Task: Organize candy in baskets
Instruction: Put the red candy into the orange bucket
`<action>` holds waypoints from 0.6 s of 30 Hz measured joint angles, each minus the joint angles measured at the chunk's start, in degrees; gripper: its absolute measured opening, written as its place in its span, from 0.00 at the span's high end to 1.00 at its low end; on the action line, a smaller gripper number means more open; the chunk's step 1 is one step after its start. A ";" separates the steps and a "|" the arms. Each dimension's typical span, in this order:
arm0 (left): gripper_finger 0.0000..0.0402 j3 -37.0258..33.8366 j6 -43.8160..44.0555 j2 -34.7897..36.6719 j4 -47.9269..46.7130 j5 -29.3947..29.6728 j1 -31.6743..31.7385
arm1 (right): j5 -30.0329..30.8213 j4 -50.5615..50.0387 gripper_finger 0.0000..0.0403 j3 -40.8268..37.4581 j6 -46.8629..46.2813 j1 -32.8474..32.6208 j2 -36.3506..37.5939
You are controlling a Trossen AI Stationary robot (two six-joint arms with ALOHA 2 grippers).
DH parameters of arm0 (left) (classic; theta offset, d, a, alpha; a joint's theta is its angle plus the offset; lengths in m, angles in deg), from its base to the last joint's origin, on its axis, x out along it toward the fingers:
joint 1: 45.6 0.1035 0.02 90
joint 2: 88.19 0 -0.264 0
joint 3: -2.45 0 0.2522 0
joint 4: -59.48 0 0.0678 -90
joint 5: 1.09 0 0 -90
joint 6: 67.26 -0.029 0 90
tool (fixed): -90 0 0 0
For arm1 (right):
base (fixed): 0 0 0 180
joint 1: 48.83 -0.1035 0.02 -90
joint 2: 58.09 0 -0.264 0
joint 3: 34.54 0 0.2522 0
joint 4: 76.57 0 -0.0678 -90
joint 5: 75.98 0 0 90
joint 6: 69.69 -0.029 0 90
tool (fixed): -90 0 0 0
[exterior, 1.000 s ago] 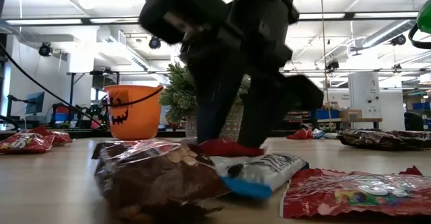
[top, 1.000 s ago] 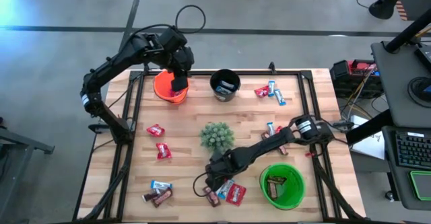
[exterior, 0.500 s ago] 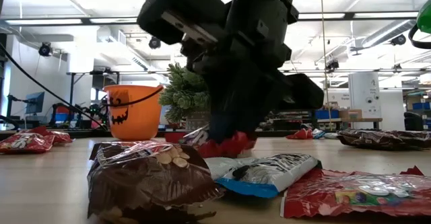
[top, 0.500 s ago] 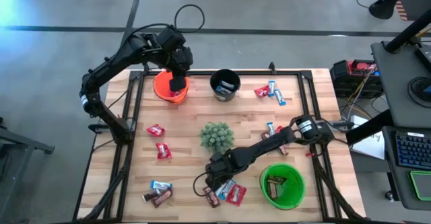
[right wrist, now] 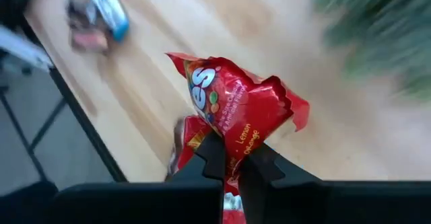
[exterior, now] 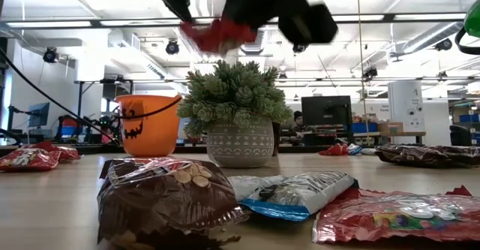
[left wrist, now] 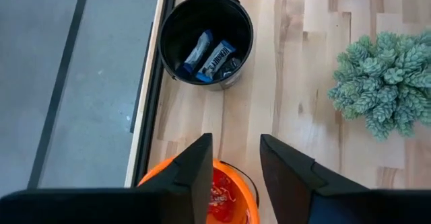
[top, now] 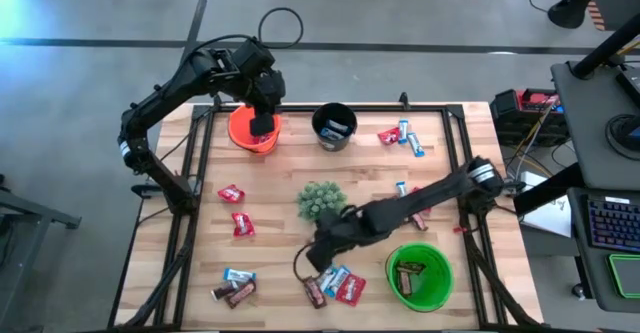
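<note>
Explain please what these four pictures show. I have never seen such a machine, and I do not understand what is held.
Two dark robot arms work at a wooden table. One picture looks down from above, one looks level across the table, and two come from cameras on the wrists. Wrapped candies lie scattered around a spiky plant and three buckets. The right claw is shut on a red candy and holds it above the table. The left claw is open above the orange bucket, which has red candy inside. The black bucket holds blue ones.
</note>
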 joint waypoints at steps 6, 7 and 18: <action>0.60 0.22 1.72 0.05 1.26 -0.17 0.01 | 9.78 -3.06 0.98 0.04 5.71 2.73 5.18; 0.58 0.22 1.61 0.07 1.56 -0.15 0.02 | 10.45 -3.19 0.98 0.04 7.21 3.29 6.02; 0.53 0.22 -0.94 0.07 7.23 -0.45 0.02 | 11.80 -3.92 0.98 0.04 27.90 13.84 12.38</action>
